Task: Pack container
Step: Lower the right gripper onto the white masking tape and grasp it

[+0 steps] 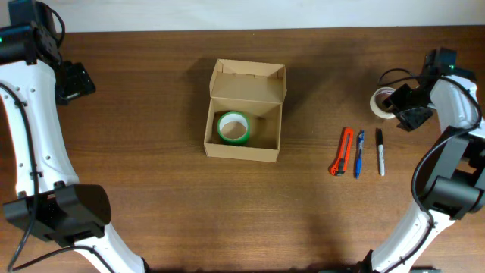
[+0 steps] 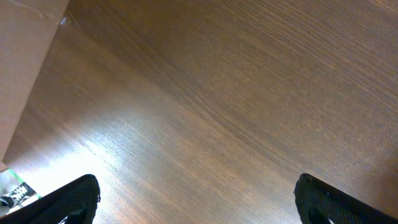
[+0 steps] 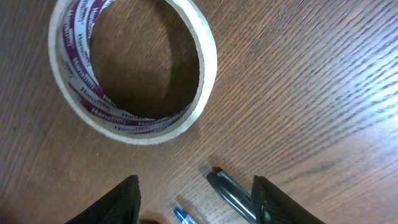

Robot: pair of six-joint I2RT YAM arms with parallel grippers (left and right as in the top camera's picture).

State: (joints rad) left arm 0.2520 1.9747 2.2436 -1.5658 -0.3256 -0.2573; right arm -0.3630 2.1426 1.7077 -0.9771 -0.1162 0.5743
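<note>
we see white shells and black joints on both: the left arm (image 1: 30,136) by the worktop's left edge, the right arm (image 1: 455,114) by its right edge; thin black cables, green lights, matte black fingers (image 2: 74,199).

One box (image 1: 241,150), two tape rolls (image 1: 233,127) (image 1: 376,101), two pens (image 1: 359,154) (image 1: 380,152) — one cutter (image 1: 341,152).

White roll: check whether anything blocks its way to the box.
Nothing visible blocks it. Bare table runs from the white roll to the box, whose lid stands open. The cutter, pen and marker lie just on the near side of that line. A green roll sits in the box's left part.
</note>
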